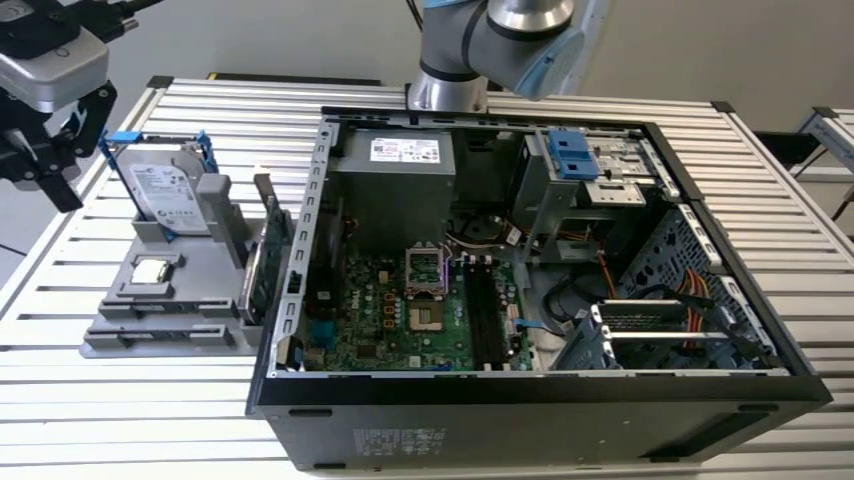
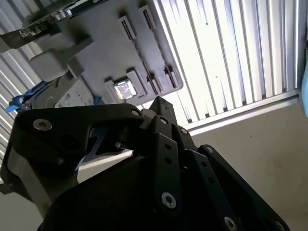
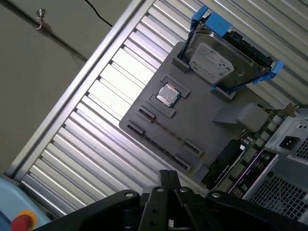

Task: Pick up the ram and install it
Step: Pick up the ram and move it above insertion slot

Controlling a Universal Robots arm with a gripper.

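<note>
In the exterior view, find the gripper (image 1: 47, 170) high at the left edge, beyond the hard drive (image 1: 167, 190); look rightward and nearer the camera for the ram (image 1: 250, 285), stood on edge in the grey holder (image 1: 147, 335), on the side nearest the camera; well apart from the gripper; long axis toward the case wall. In the second wrist view, see the gripper (image 2: 159, 103) pinched together on nothing, the holder (image 2: 96, 53) ahead. In the first wrist view, same closed, empty gripper (image 3: 167, 179); find the ram (image 3: 224, 161) as a dark stick at the holder's near edge, short of the processor chip (image 3: 167, 95).
</note>
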